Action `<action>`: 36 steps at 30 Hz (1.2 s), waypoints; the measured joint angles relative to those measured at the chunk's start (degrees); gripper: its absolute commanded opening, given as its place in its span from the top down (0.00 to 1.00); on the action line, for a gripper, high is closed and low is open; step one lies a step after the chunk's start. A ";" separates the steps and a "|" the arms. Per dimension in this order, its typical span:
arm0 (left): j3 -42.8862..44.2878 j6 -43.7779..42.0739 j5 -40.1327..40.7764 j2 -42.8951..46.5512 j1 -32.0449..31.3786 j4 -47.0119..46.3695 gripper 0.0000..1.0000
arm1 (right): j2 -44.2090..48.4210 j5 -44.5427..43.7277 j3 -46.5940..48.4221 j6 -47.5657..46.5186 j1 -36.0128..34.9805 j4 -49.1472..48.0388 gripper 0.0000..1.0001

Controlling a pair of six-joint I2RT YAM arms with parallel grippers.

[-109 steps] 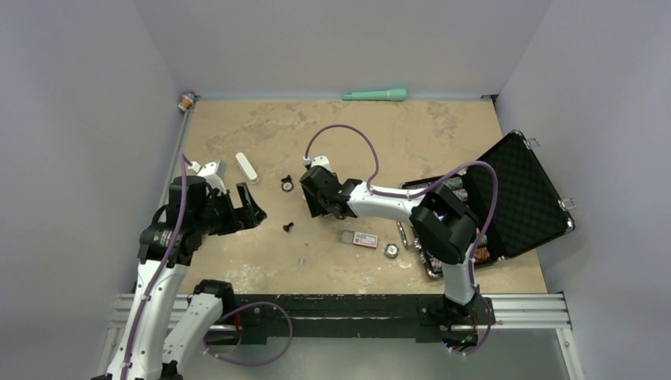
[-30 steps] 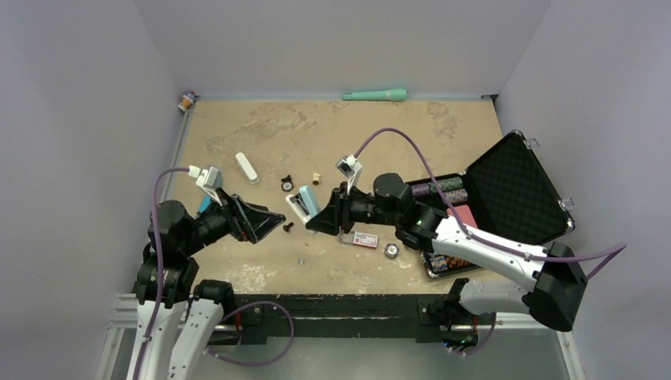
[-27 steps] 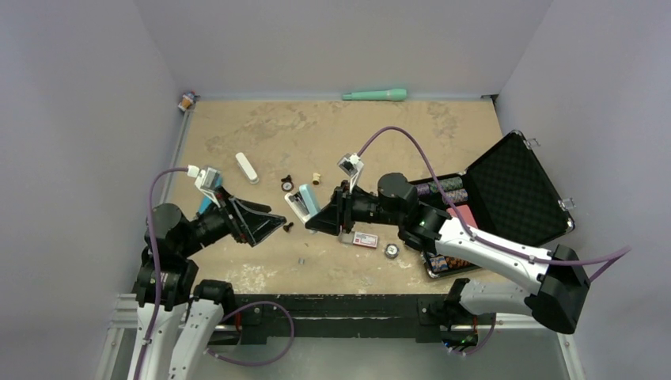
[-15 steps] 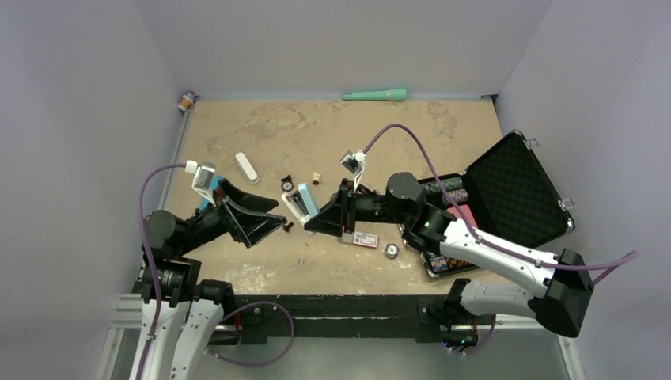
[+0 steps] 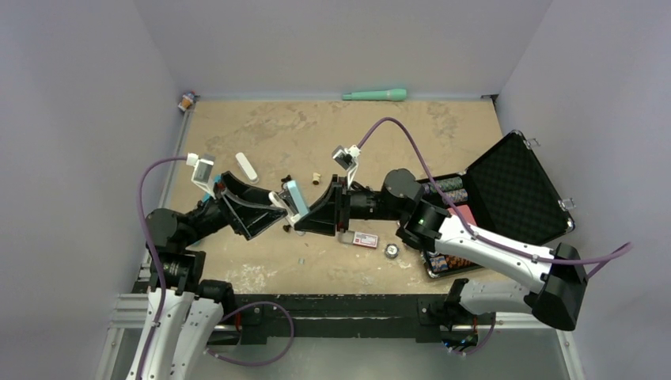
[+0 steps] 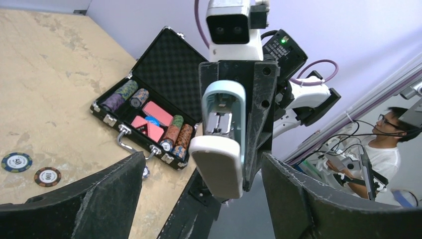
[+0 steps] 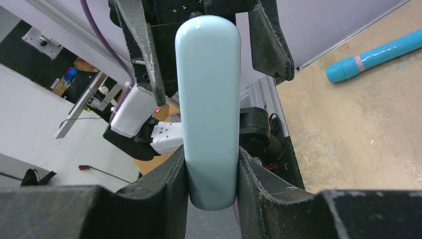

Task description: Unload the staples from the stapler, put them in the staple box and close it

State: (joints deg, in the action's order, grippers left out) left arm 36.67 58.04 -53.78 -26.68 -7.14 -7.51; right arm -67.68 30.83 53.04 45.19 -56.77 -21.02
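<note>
One clear box [image 5: 365, 239] | chip [image 5: 391, 250] | open case [image 5: 518, 198] | stapler [image 7: 208, 109] in right pincer [image 7: 210, 167]

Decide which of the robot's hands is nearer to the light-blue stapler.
Right. The right hand is clamped on the stapler; the left hand is open, straddling the stapler's free end without touching it.
</note>
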 measured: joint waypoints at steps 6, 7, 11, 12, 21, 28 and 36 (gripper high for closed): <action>-0.96 2.56 -0.07 0.13 -0.02 -3.89 0.17 | -2.86 0.22 1.22 0.50 -0.61 -0.68 1.00; -0.96 2.91 -0.07 0.17 -0.02 -4.20 0.18 | -3.32 0.22 1.55 0.55 -0.68 -0.72 1.00; -0.96 3.65 -0.11 1.01 0.00 -5.05 0.27 | -4.50 0.22 2.60 0.70 -0.96 -0.76 1.00; -0.96 3.91 -0.11 1.20 -0.02 -5.09 0.29 | -4.59 0.22 2.71 0.70 -1.01 -0.81 1.00; -0.96 4.26 -0.20 1.68 0.00 -5.20 0.46 | -5.68 0.39 3.30 1.09 -1.70 -2.21 1.00; -0.92 5.40 0.00 1.75 0.00 -4.87 0.96 | -5.99 1.18 3.32 0.66 -2.10 -3.96 1.00; -0.24 3.65 0.59 2.73 0.04 0.00 1.00 | -6.40 1.75 3.30 0.81 -2.10 -3.69 0.52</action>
State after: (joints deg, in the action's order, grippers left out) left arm 36.42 61.69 -53.19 -23.94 -7.09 -7.51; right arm -74.08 32.58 56.34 46.00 -58.87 -24.71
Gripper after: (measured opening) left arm 0.401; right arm 0.370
